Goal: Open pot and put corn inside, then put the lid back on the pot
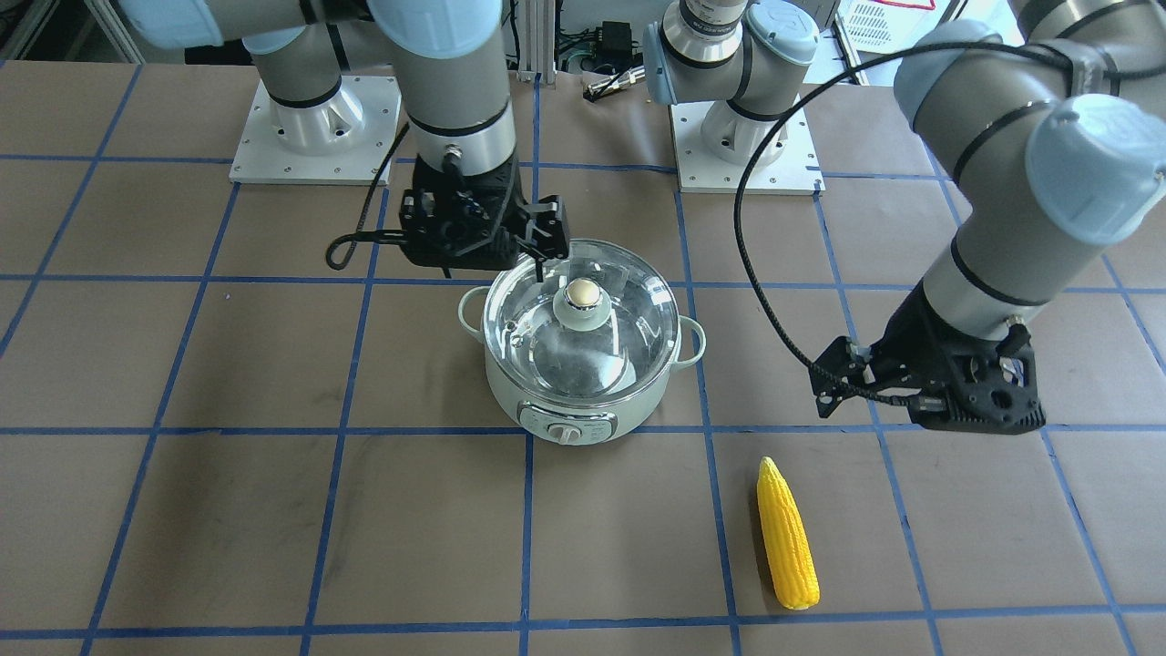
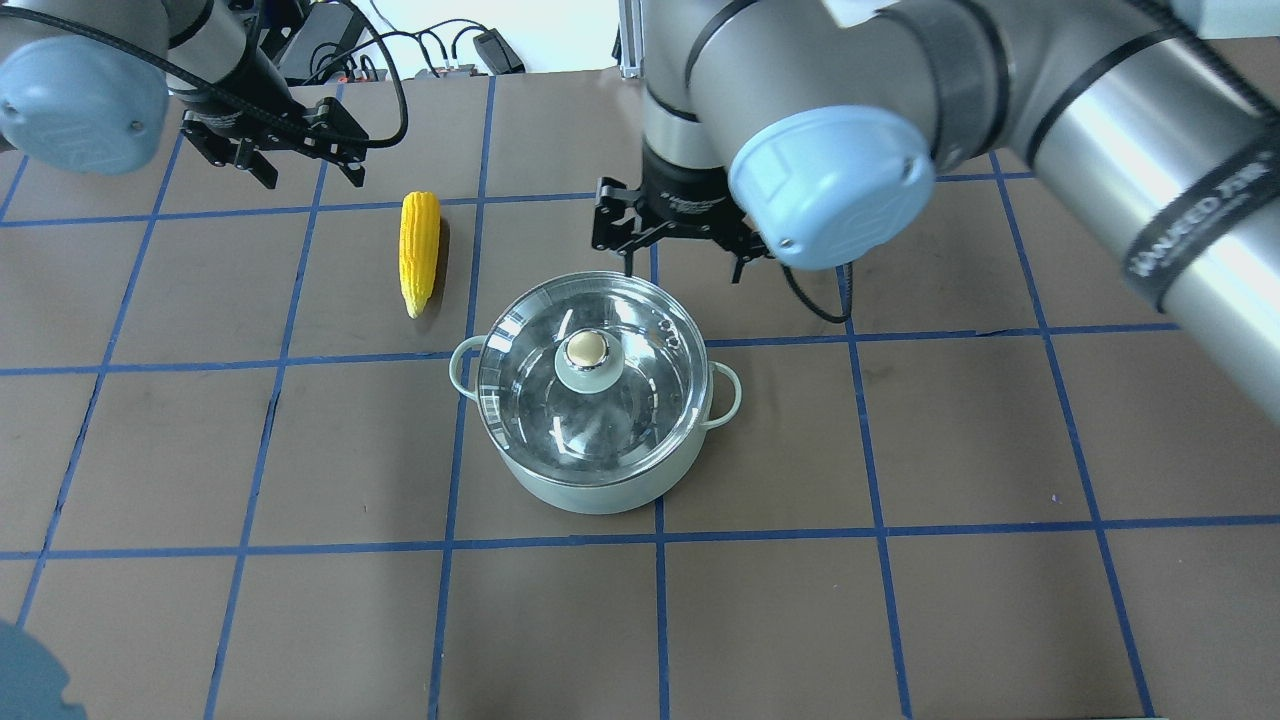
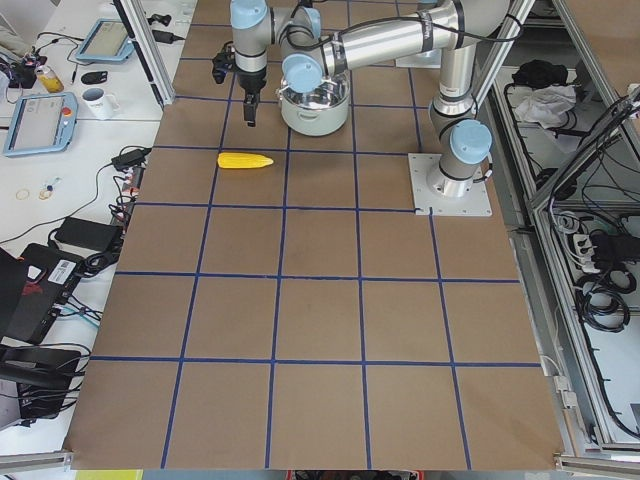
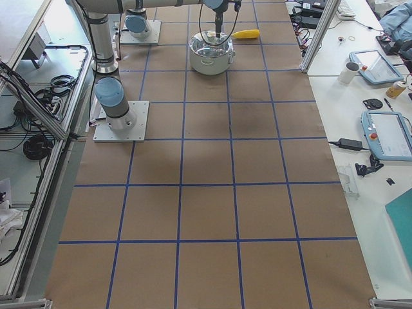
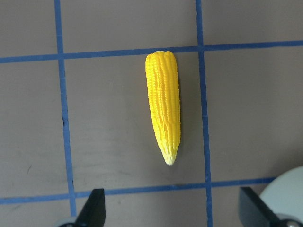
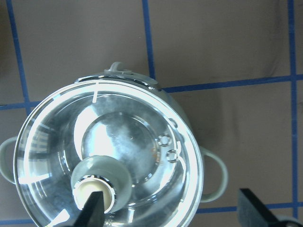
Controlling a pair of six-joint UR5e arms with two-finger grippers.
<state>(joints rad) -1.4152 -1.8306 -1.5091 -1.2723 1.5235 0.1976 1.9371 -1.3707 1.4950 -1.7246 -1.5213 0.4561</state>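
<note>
clear round glass lid (image 2: 620, 420) sits on the mint-green electric pot (image 2: 590, 495), mid-worktop off the robot's edge. right gripper (image 2: 683, 255) hovers above, jaws wide, yet the beige-capped knob (image 6: 97, 182) lies under one finger (image 6: 94, 210), not between. yellow ear of corn (image 2: 420, 250) lies toward the operators' edge, left gripper (image 2: 310, 175) wide open near it.
</note>
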